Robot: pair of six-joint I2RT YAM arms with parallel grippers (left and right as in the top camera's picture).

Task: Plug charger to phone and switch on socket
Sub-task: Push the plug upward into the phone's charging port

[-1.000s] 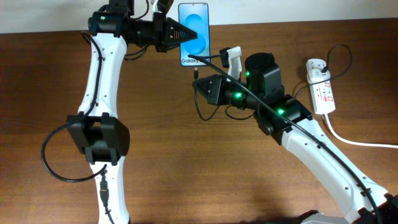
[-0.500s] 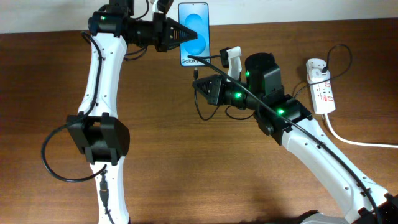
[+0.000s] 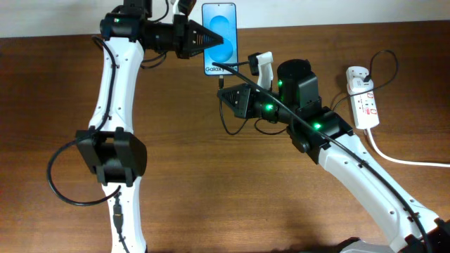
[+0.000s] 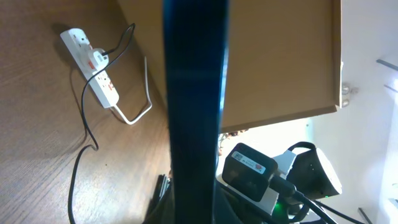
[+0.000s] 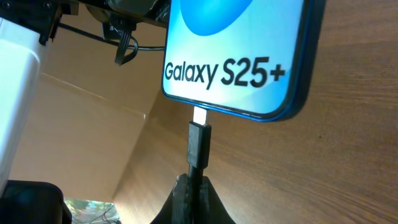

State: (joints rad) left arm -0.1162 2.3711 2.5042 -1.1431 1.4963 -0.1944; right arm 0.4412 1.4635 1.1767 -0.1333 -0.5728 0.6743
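Observation:
The phone (image 3: 220, 35) has a blue screen reading "Galaxy S25+" (image 5: 236, 56). My left gripper (image 3: 209, 39) is shut on it and holds it above the table's far edge; in the left wrist view it shows edge-on (image 4: 194, 112). My right gripper (image 3: 225, 96) is shut on the charger cable (image 5: 199, 149) just below the phone. The metal plug tip touches the phone's bottom edge; I cannot tell how deep it sits. The cable (image 3: 330, 140) runs under the right arm. The white socket strip (image 3: 364, 102) lies at the far right, with a black adapter cable (image 3: 383, 60) at its top.
The socket also shows in the left wrist view (image 4: 93, 65) with its thick white cord (image 4: 134, 109). The white cord (image 3: 401, 158) trails right off the table. A cardboard wall (image 4: 280, 56) stands behind. Bare wood (image 3: 232, 190) lies in front.

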